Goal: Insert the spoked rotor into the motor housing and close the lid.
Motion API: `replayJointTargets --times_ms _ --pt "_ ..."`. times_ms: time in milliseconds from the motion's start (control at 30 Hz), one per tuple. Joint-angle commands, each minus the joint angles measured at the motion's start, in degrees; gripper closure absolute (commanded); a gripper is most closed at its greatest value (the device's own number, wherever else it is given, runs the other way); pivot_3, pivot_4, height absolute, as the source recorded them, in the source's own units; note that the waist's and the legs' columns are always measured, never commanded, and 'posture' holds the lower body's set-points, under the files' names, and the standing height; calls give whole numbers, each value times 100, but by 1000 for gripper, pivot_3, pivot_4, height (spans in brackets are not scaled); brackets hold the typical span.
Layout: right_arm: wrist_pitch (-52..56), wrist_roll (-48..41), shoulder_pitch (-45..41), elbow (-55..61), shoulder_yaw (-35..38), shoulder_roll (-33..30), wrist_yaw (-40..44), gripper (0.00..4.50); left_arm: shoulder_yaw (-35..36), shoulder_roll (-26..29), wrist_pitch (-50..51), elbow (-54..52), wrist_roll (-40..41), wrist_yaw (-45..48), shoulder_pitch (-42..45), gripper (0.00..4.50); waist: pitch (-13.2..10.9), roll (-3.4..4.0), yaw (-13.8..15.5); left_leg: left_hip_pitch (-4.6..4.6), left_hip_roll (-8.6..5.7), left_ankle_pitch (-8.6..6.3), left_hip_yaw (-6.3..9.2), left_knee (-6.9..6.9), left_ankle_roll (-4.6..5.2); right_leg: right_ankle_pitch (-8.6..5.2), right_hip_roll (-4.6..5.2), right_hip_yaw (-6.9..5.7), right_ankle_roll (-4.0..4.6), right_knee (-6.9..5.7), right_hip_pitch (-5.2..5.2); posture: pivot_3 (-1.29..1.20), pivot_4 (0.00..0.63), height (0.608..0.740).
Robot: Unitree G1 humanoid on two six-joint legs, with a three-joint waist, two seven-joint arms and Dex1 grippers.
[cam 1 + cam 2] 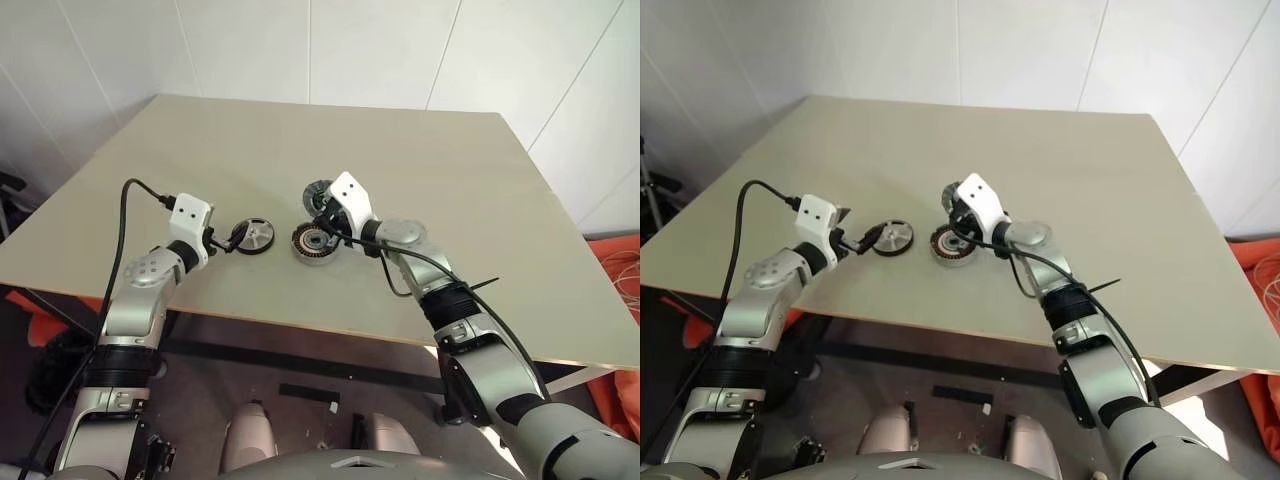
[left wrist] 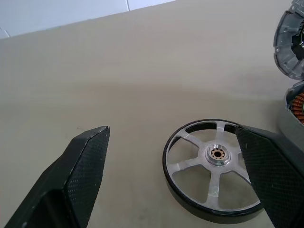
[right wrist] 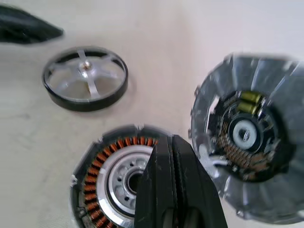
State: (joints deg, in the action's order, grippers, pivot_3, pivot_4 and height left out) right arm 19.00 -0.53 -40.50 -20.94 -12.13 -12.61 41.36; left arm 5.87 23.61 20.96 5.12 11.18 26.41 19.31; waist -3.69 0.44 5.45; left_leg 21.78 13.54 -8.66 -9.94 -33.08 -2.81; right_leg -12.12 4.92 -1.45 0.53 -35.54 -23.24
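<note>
Silver spoked rotor [image 2: 213,174] lies between the open left end effector's [image 2: 180,161] fingers.

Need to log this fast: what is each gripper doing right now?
Left gripper: open, holding nothing, one finger over the spoked rotor.
Right gripper: shut, empty, above the motor housing.

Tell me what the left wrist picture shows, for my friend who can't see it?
The spoked rotor, a flat silver wheel with a dark rim, lies on the tan table. The left gripper is open, one black finger beside the wheel, the other overlapping its rim.
</note>
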Motion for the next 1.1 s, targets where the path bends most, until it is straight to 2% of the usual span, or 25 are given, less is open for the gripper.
replayJointTargets --times_ms 33,167,400,533,833,1100 --pt "368 -208 127 837 42 -148 185 4471 210 -13 293 -289 177 -140 80 0 0 0 1 -1 1 0 0 0 0 0 -1 0 0 0 0 0 0 740" --pt "615 -252 302 1257 63 -316 254 4471 214 -29 476 -315 306 -41 8 0 0 -1 7 -2 -3 1 0 0 -2 0 1 2 0 0 2 0 0 740" --pt "609 -226 285 1117 128 -351 97 4471 383 -279 620 -148 574 -152 15 0 0 -1 3 -5 -1 5 0 0 -8 -2 0 3 -3 -3 1 0 0 740" --pt "596 -232 284 1108 127 -358 70 4471 691 -625 1283 -103 982 -538 163 0 0 -1 5 -4 -2 5 0 0 -8 -1 0 2 -1 -2 1 0 0 740" --pt "561 -233 250 1012 160 -365 20 4471 1265 -1013 2015 -219 1683 -1046 413 0 -1 -2 4 -2 -2 5 0 0 -8 -1 0 2 -1 0 1 0 0 740" --pt "511 -241 202 908 189 -370 -37 4471 1412 -1028 3140 -407 2206 -1368 376 0 -1 -2 4 -2 -2 5 0 0 -8 -1 0 1 -1 0 1 0 0 740"
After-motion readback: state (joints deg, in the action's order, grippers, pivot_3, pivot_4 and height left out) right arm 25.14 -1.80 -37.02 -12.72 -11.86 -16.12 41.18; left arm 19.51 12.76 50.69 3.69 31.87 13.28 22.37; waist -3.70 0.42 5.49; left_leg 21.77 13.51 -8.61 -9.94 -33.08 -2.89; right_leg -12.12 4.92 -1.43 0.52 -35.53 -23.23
